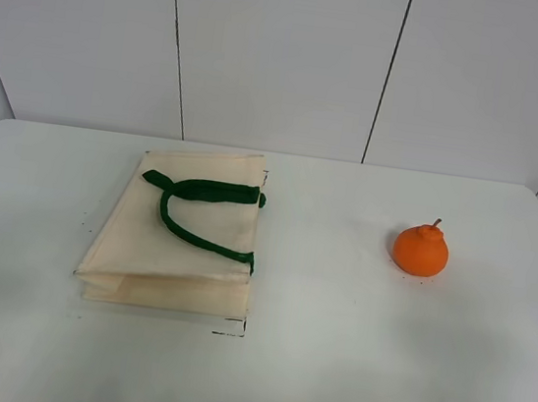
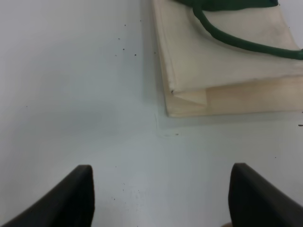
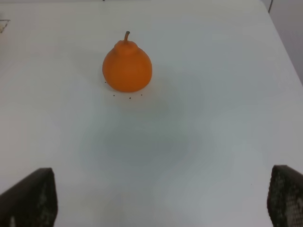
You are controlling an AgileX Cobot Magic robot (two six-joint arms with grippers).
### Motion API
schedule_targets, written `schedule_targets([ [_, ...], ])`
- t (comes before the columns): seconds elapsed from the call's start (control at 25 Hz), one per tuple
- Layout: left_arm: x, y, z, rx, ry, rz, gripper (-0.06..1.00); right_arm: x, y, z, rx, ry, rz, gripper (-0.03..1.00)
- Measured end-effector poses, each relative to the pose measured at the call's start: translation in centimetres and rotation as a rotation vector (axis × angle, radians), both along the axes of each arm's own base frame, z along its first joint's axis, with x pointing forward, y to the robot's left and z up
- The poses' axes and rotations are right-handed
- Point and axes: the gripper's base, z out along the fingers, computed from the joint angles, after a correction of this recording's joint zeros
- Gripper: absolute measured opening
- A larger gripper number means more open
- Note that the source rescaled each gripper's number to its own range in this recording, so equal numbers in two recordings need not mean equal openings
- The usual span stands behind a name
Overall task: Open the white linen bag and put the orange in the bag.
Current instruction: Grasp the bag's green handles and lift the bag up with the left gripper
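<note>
while its 2 dark fingers stood apart with nothing between them, the left gripper [image 2: 161,194] hung over bare table [image 2: 71,94], with a corner of the white linen bag [image 2: 227,61] lying just ahead of it. the right gripper [image 3: 158,198] was spread wider and empty, and the orange [image 3: 127,64] sat ahead of it, apart from both fingers. the orange stood upright, its short brown stem pointing up. the bag lay flat and folded, its green handles [image 1: 198,214] lying across the cloth. their ends met the edge that faced the orange, and that edge ran from the near side of the table toward the wall [image 1: 278,54]. only the high view held bag [image 1: 178,249] and orange [image 1: 420,251] together, bag on the left, fruit well apart on the right. only the wrist views showed the grippers, and the left one showed the layered fold at the bag's corner.
</note>
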Motion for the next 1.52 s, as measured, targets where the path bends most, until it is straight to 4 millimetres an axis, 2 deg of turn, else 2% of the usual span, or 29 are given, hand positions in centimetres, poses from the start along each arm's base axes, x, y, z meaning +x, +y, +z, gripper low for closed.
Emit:
schedule_targets([
  [0.2,0.0,0.0,0.0,0.000,0.000,0.000,0.71,0.0,0.0,0.0,0.000,0.000,0.000,0.98],
  [0.36,0.0,0.0,0.0,0.000,0.001,0.000,0.91,0.0,0.0,0.0,0.000,0.000,0.000,0.98],
  [0.44,0.2,0.0,0.2,0.001,0.032,0.000,0.97,0.0,0.0,0.0,0.000,0.000,0.000,0.98],
  [0.52,0.9,0.0,1.4,0.003,0.077,0.000,0.99,0.0,0.0,0.0,0.000,0.000,0.000,0.98],
  [0.64,3.3,-0.1,4.2,0.007,0.159,0.000,1.00,0.0,0.0,0.0,0.000,0.000,0.000,0.98],
  [0.72,5.8,-0.2,5.9,0.010,0.232,0.000,1.00,0.0,0.0,0.0,0.000,0.000,0.000,0.98],
  [0.8,9.2,-0.4,7.2,0.014,0.318,0.000,1.00,0.0,0.0,0.0,0.000,0.000,0.000,0.98],
  [1.0,18.9,-0.8,8.3,0.022,0.517,0.000,1.00,0.0,0.0,0.0,0.000,0.000,0.000,0.98],
  [1.16,27.1,-1.1,7.5,0.026,0.619,0.000,1.00,0.0,0.0,0.0,0.000,0.000,0.000,0.98],
  [1.28,32.7,-1.4,5.6,0.029,0.678,0.000,1.00,0.0,0.0,0.0,0.000,0.000,0.000,0.98],
  [1.4,37.2,-1.8,3.6,0.021,0.718,0.009,1.00,0.0,0.0,0.0,0.000,0.000,0.000,0.98],
  [1.52,40.4,-3.3,1.9,0.003,0.751,0.026,0.99,0.0,0.0,0.0,0.000,0.000,0.000,0.98],
])
